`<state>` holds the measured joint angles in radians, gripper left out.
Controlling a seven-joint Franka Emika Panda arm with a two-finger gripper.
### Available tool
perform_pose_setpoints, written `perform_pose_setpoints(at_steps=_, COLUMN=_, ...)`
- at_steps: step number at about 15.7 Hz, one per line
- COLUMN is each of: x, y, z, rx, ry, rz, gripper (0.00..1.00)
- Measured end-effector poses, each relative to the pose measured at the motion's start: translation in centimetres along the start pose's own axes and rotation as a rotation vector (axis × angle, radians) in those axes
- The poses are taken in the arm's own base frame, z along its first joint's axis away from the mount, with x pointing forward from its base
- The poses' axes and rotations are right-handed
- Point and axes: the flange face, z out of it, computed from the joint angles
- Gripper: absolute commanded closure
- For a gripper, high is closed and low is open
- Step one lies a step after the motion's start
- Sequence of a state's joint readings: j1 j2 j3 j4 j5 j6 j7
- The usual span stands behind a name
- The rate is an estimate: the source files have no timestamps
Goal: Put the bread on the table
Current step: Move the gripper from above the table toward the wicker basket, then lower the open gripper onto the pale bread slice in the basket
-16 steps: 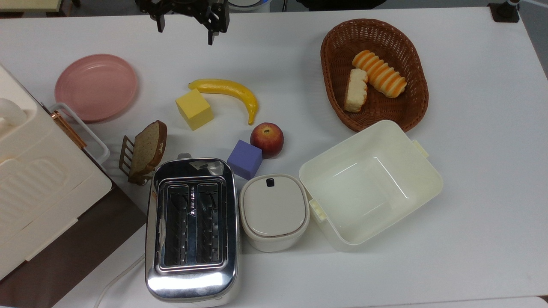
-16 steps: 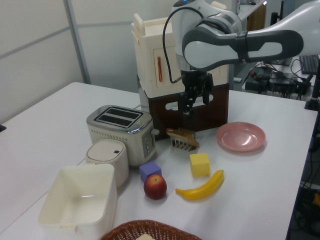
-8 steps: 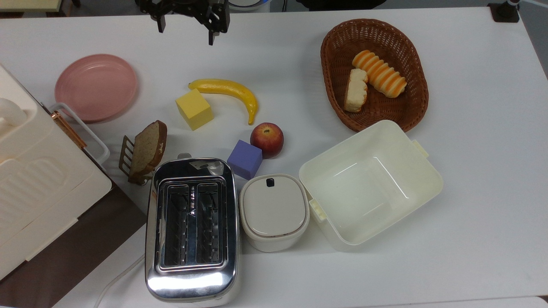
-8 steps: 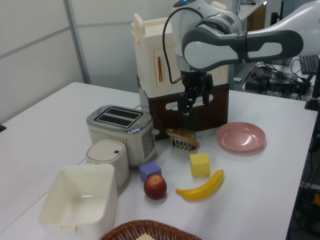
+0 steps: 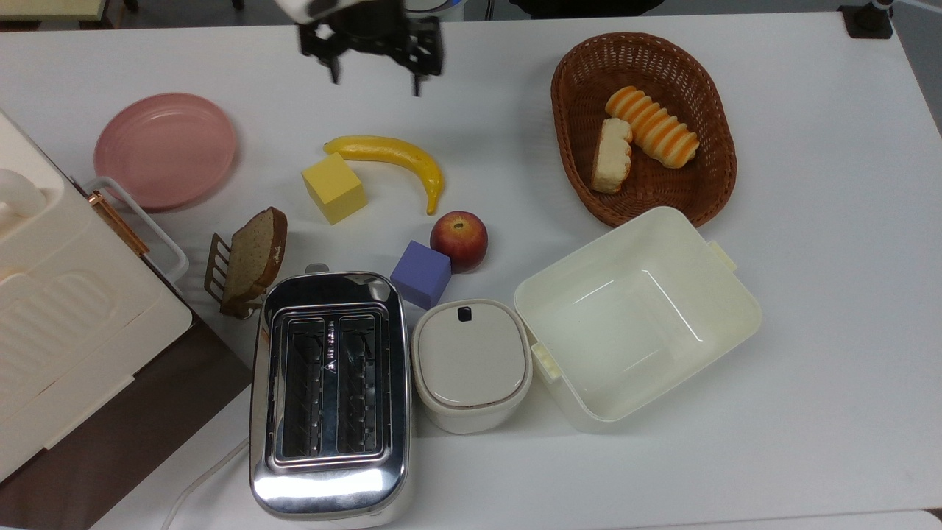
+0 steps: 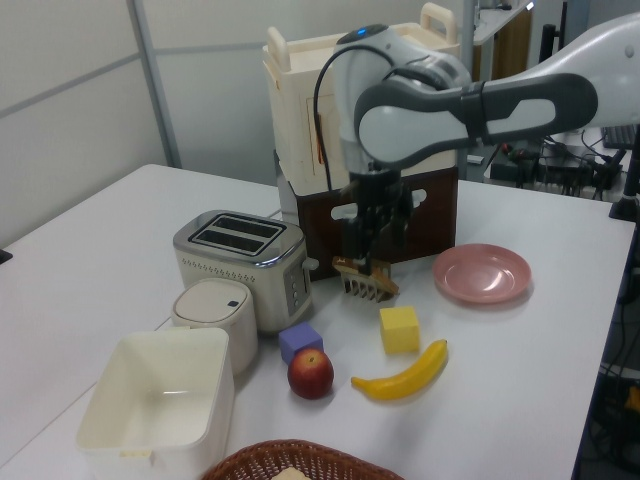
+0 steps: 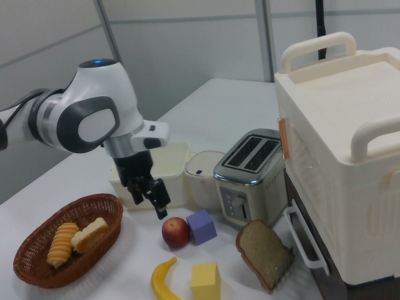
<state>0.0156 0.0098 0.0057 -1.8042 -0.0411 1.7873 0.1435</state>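
The bread point(image 5: 612, 156), a pale cream slice with a tan crust, lies in the brown wicker basket point(image 5: 567, 81) beside an orange-striped roll point(image 5: 651, 126). In the right view the bread point(image 7: 92, 231) sits in the basket point(image 7: 37, 275) at the lower left. My gripper point(image 5: 374, 73) hangs open and empty over the white table point(image 5: 824, 221) near its far edge, well to the top view's left of the basket. In the right view the gripper point(image 7: 150, 194) hovers above the apple, up and to the right view's right of the basket. The left view has the gripper point(image 6: 368, 245) in front of the brown cabinet base.
Banana point(image 5: 397, 156), yellow cube point(image 5: 333, 188), apple point(image 5: 458, 239) and purple cube point(image 5: 420, 274) lie mid-table. An open cream box point(image 5: 636, 316), a lidded container point(image 5: 471, 364) and a toaster point(image 5: 329, 390) line the front. A pink plate point(image 5: 165, 149), brown slice point(image 5: 254, 258) and large cream case point(image 5: 59, 309) are at the top view's left.
The gripper has shifted toward the top view's right and slightly lower in that view, closer to the basket. It stays open. Nothing on the table has moved.
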Motion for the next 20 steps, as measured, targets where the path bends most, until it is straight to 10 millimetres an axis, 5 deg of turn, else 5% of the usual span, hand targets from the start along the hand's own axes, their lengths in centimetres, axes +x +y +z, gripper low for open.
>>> perform_pose_setpoints(at_steps=9, x=-4.9, y=-17.9, z=1.4, rx=0.027, ry=0.046, rz=-0.178, gripper=0.0)
perform_pose_setpoints(at_steps=13, x=-6.7, y=-21.5, z=2.9, rx=0.025, ry=0.026, rz=-0.218, gripper=0.0)
perform_pose_setpoints(at_steps=20, x=-6.5, y=-27.6, z=9.0, rx=0.081, ry=0.037, rz=-0.252, gripper=0.0)
